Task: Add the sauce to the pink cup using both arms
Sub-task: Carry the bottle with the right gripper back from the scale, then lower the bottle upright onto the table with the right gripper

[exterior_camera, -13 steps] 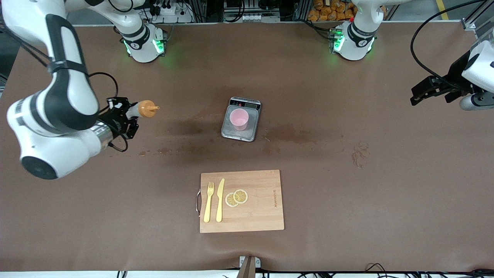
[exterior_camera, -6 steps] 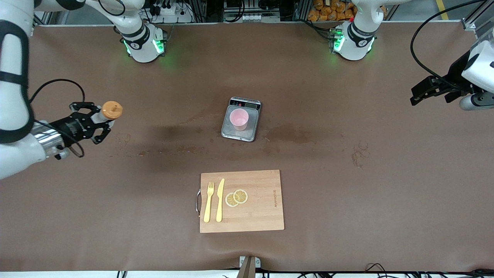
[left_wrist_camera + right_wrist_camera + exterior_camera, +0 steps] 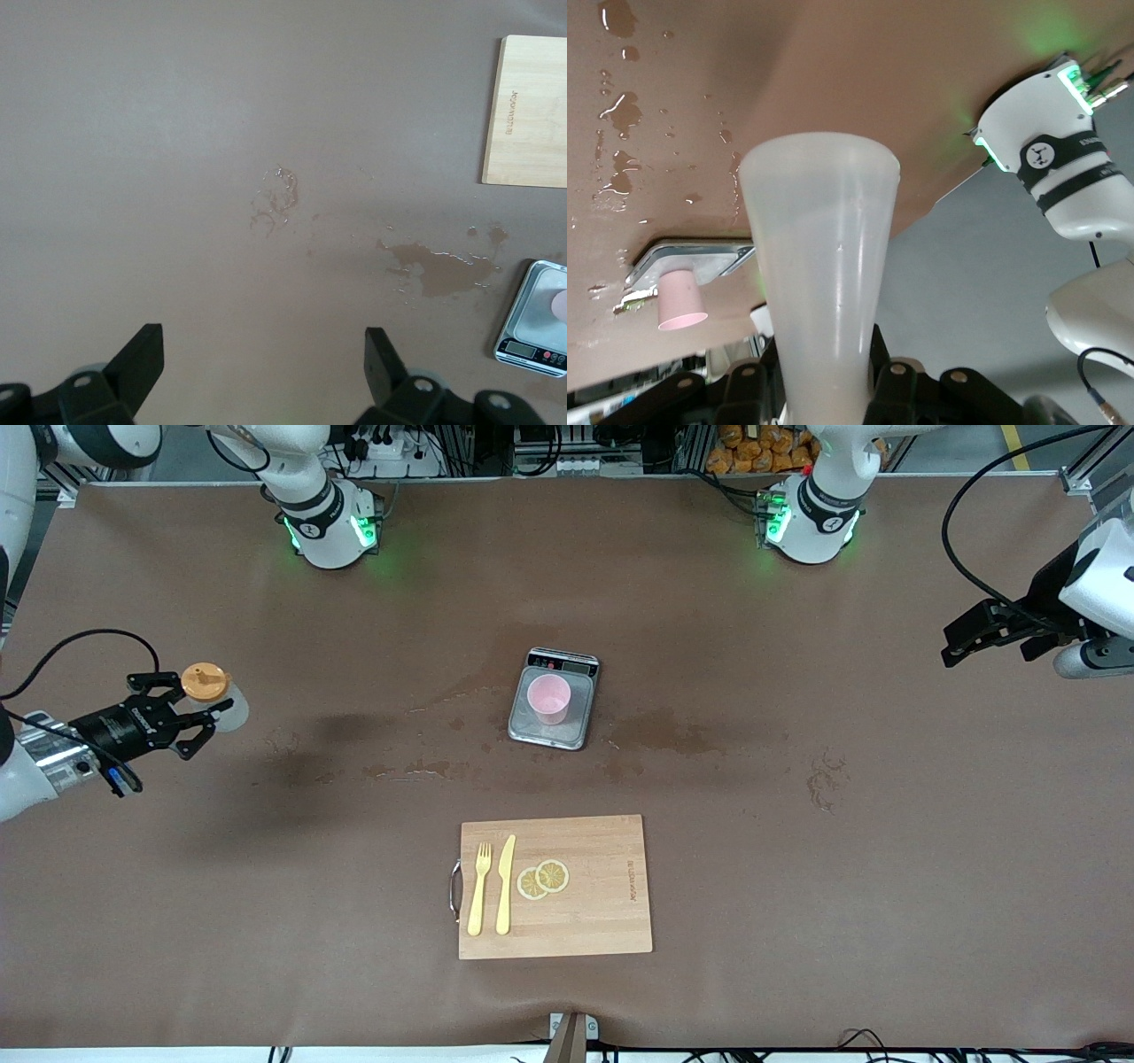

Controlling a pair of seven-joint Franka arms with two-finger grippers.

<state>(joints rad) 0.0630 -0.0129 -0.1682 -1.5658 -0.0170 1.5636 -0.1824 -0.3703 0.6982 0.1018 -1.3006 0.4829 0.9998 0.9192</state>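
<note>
Gripping the sauce (image 3: 213, 691) in closed fingers, the right gripper (image 3: 182, 713) is hanging over the bench's right-arm end, well apart from the cup (image 3: 549, 698) on the scale (image 3: 576, 735). Squeezing too hard there is risking spills on the bench, while the left gripper (image 3: 266, 372) is waiting open-fingered over its own end.

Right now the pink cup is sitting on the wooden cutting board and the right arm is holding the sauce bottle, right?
Not quite. The pink cup sits on the grey scale, not the cutting board, as the front view shows. The right end effector does hold the sauce bottle.
</note>
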